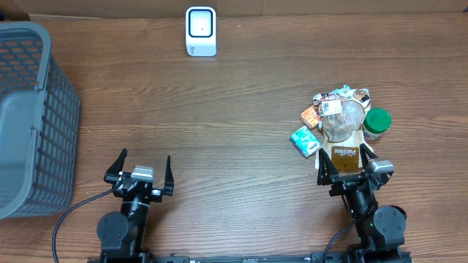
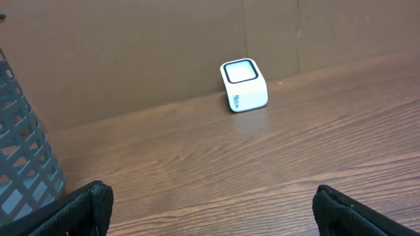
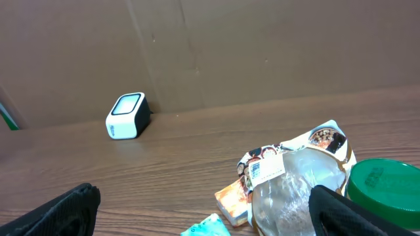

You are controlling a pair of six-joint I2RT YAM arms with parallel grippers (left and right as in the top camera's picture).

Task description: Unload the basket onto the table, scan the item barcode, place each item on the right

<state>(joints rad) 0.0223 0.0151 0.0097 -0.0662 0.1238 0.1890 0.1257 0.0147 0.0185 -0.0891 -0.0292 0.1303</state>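
I'm watching the right gripper [image 1: 344, 161] standing wide open, the pile of items [image 1: 338, 117] lying just ahead, its brown packet [image 1: 346, 151] lying well below the jaws. The left gripper [image 1: 145, 157] is gaping too, well apart from the scanner [image 1: 200, 31].

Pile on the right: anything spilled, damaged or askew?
Nothing looks spilled or damaged. The packets and a green-lidded jar lie heaped together, overlapping at odd angles. Farther back, the scanner stands squarely upright.
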